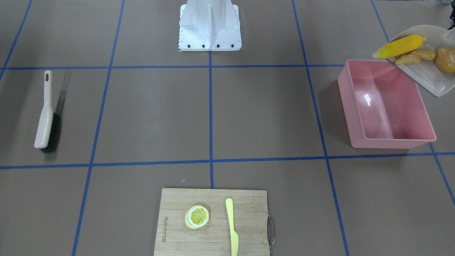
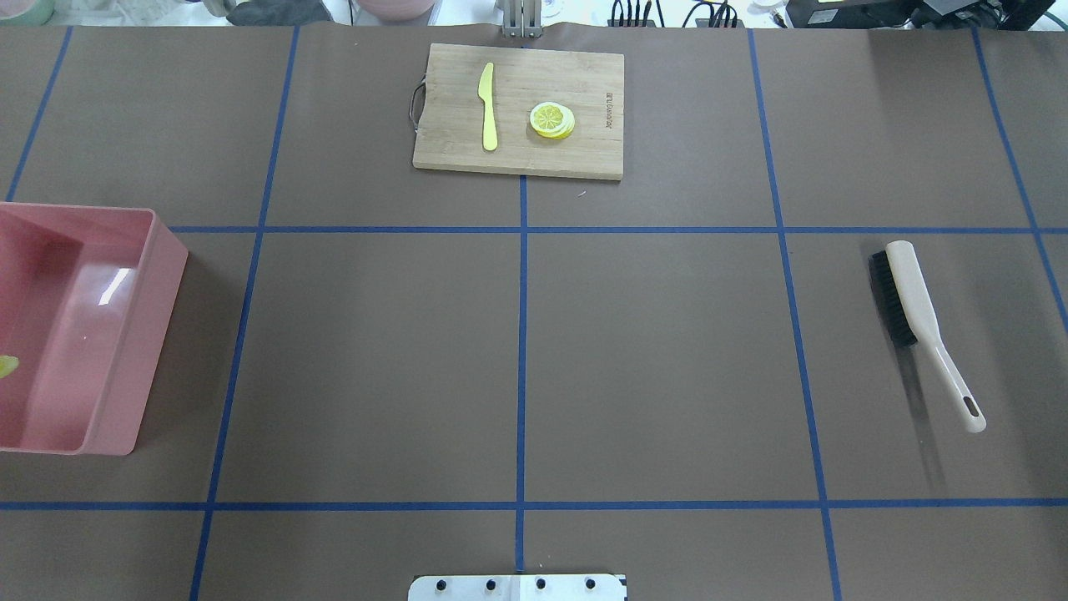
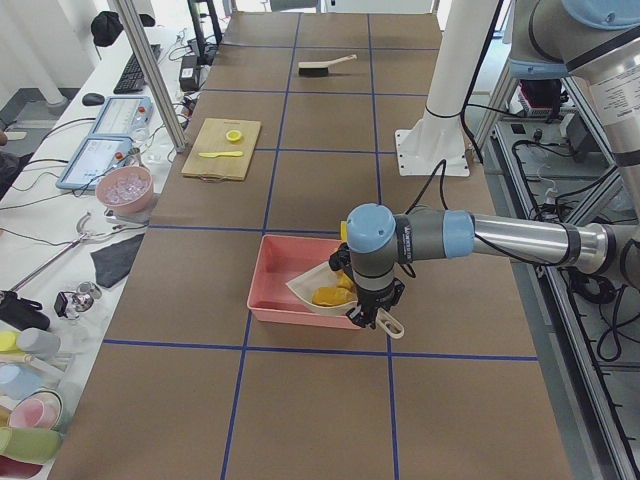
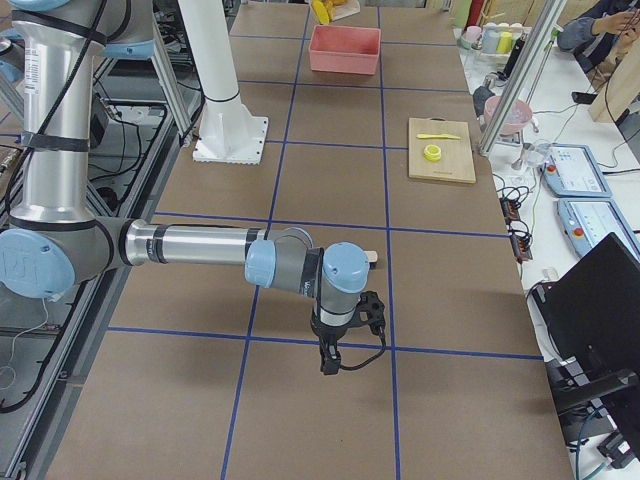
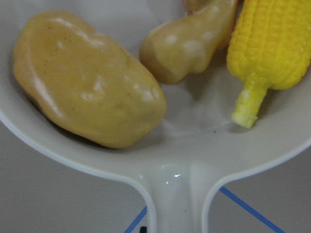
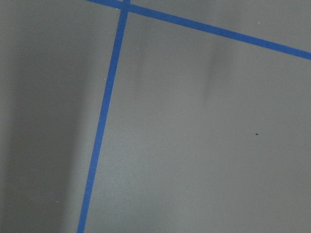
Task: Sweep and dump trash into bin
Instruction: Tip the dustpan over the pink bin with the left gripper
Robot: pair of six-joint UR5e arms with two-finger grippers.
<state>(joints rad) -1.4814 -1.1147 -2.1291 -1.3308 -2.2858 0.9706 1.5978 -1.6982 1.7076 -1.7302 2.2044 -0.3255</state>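
A beige dustpan point(image 1: 435, 83) hangs tilted over the back end of the pink bin point(image 1: 387, 142). In it lie the yellow corn cob point(image 1: 400, 46), the tan ginger root point(image 1: 416, 57) and the brown-yellow potato point(image 1: 446, 59). The corn's tip juts past the pan's lip above the bin. The left wrist view shows the potato point(image 5: 87, 80), ginger point(image 5: 189, 43) and corn point(image 5: 272, 39) close up, with the pan's handle point(image 5: 177, 194) running toward the camera. My left gripper point(image 1: 452, 21) is shut on that handle. My right gripper point(image 4: 330, 360) hangs low over bare table; it is open.
A beige hand brush point(image 2: 909, 309) with black bristles lies on the table on my right side. A wooden cutting board point(image 2: 450, 142) at the far edge carries a lemon slice point(image 2: 551, 119) and a pale yellow knife point(image 2: 488, 108). A white post stands at the middle of the table's edge.
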